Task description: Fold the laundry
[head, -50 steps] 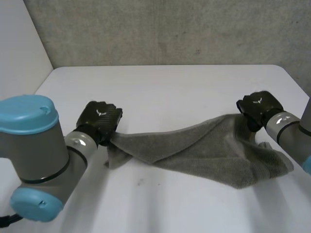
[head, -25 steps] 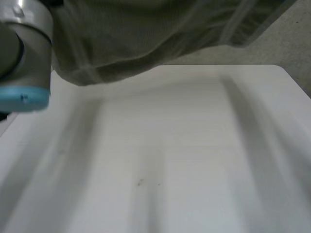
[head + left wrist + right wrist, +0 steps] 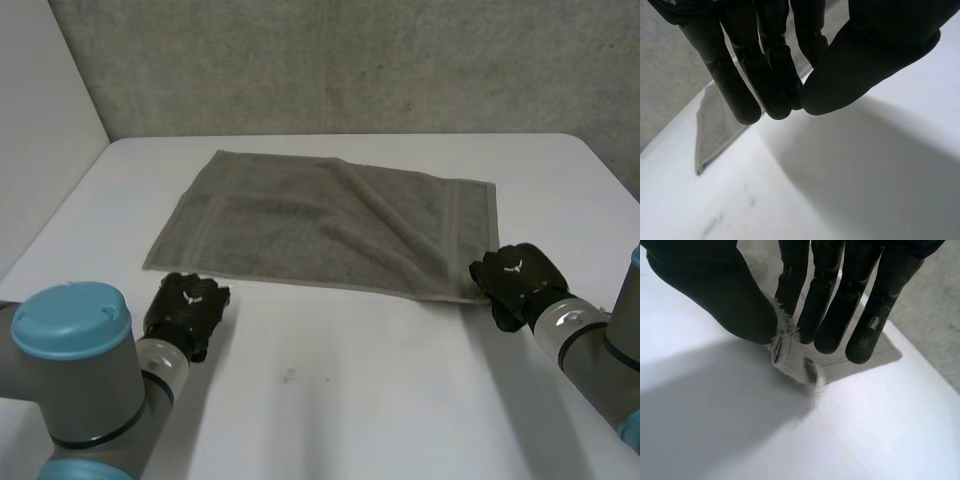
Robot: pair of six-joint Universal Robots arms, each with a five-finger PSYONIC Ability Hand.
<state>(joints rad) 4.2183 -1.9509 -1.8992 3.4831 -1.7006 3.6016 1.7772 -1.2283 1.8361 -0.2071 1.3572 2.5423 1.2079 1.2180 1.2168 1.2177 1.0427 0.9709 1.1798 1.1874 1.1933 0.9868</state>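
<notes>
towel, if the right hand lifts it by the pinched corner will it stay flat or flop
Likely floppy: the towel lies limp on the table with a soft diagonal crease, and the corner pinched by the right hand curls over. Its fuzzy surface probably grips, so slipping seems unlikely.

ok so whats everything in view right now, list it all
towel: 1, grey, spread flat on the table's far half
table: 1, white, under the towel
backdrop: 1, grey, behind the table
left arm: 1, grey with light-blue cap, near left
right arm: 1, grey, near right
left hand: 1, black, apart from the towel's near left corner, fingers meeting thumb, holding nothing
right hand: 1, black, pinching the towel's near right corner
</notes>
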